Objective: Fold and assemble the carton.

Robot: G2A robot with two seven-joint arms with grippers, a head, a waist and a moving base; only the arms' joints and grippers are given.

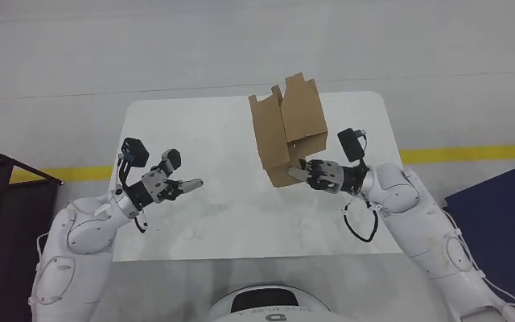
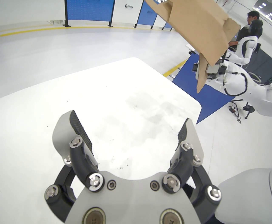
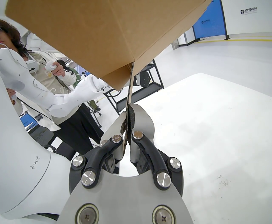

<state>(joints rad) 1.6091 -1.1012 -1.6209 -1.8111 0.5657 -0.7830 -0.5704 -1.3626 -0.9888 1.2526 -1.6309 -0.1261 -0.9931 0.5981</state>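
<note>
Robotics lab hall: blue partitions [image 2: 89,9]; yellow floor line [image 1: 459,152].

carton [image 1: 288,129] above table [image 1: 201,233], at 1 o'clock of its middle | my right gripper [image 1: 296,171] at carton's 6 o'clock, flap between fingers | my left gripper [image 2: 129,118] over table, at carton's 8 o'clock, well apart

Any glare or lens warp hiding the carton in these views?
Top view: even light, carton edges straight. Left wrist view: wide lens bows the table edge, its top glares white. Right wrist view: same bowing, carton evenly lit, flap plain in the right gripper jaws.
</note>
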